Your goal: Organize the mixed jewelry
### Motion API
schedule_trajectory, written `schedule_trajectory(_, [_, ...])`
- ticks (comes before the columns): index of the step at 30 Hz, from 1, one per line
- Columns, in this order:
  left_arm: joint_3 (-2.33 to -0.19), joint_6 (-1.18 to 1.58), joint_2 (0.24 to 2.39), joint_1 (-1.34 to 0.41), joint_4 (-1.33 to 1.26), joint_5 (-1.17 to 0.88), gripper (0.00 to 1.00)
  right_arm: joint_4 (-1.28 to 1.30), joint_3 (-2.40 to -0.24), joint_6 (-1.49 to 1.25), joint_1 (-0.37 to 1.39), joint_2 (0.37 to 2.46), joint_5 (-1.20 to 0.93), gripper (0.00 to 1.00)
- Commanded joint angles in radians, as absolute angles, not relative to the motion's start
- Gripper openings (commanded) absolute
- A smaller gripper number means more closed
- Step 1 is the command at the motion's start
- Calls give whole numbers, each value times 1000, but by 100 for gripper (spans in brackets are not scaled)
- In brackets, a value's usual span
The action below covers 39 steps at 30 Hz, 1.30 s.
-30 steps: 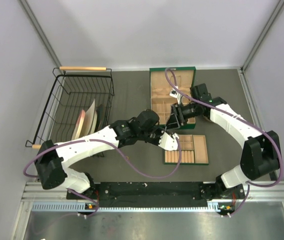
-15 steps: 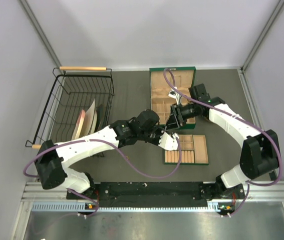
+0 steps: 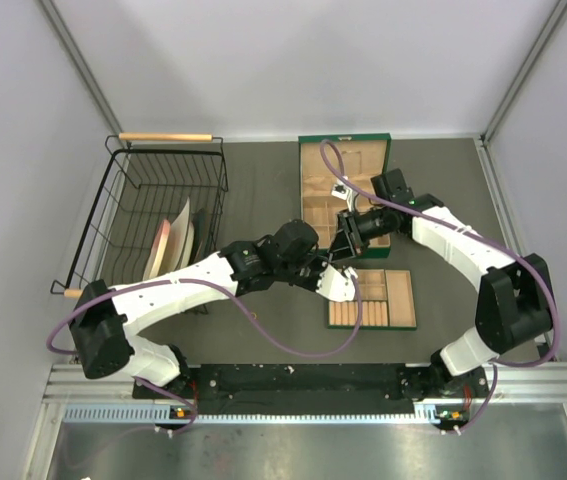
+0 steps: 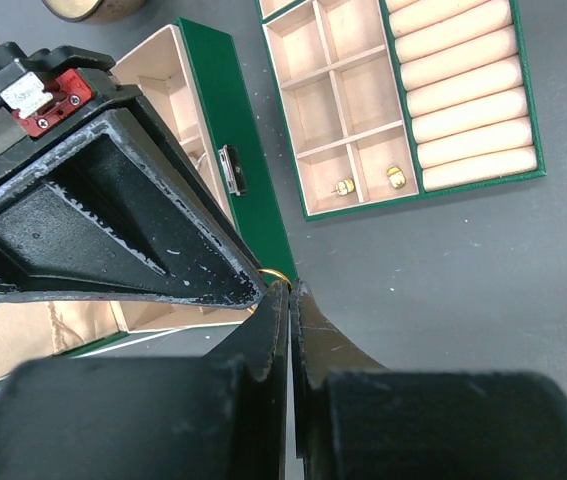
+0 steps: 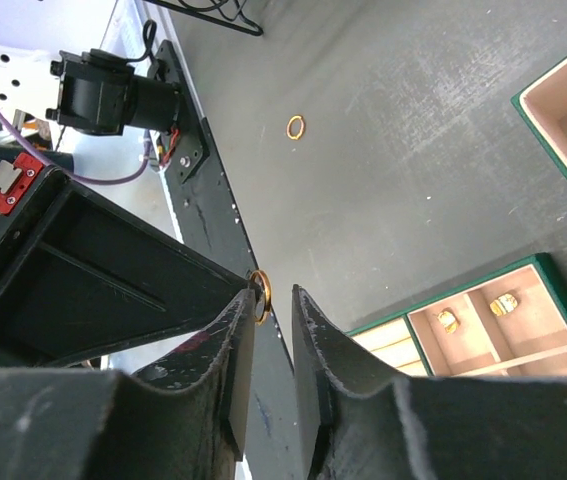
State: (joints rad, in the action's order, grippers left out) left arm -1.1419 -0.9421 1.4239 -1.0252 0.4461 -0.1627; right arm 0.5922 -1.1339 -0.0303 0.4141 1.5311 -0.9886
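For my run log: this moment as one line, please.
left gripper: shut on gold ring | right gripper: ajar, second ring at fingertip

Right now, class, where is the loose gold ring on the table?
Right wrist view, upper centre: the gold ring lies on the dark table, beside the black base rail.

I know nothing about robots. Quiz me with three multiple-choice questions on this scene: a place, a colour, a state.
1. Where do the two small gold studs sit? A: on a hook. B: in the tan compartment tray. C: in a glass bowl.
2. What colour is that tray's outer rim? A: red. B: blue. C: green.
3. How is the left tool? A: wide open. B: shut on a thin gold ring. C: gripping a spoon.
Answers: B, one stud lies in each of two neighbouring compartments; C, its edge shows green; B, closed fingertips pinch the ring.
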Motion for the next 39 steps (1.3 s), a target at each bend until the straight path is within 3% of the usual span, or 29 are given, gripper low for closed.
schedule_trajectory(1, [-1128, -946, 1416, -1031, 397, -160, 0, 568, -1183, -23, 433, 1531, -1008, 18])
schedule_trajectory(6, [-1121, -940, 1416, -1031, 388, -156, 0, 569, -1184, -18, 431, 1531, -1017, 1])
schedule_trajectory(8, [-1121, -917, 1416, -1029, 380, -149, 0, 568, -1184, -18, 433, 1526, -1003, 0])
schedule_trajectory(12, [-1108, -855, 1407, -1029, 361, -95, 23, 569, -1184, -12, 431, 1505, -973, 0])
schedule_trajectory(13, [-1098, -845, 1399, -1028, 339, -80, 35, 569, -1186, -14, 431, 1500, -963, 0])
schedule_trajectory(19, [-1048, -737, 1318, -997, 255, -74, 56, 584, -1229, -11, 391, 1460, -922, 0])
schedule_trajectory(26, [-1121, -393, 1253, -797, 250, -293, 59, 597, -1264, 41, 380, 1396, -853, 0])
schedule_trajectory(32, [-1206, -102, 1285, -637, 203, -624, 60, 549, -1339, 19, 382, 1333, -835, 0])
schedule_trajectory(39, [-1175, 273, 1347, -588, -110, -886, 60, 381, -1342, -107, 382, 1263, -813, 0])
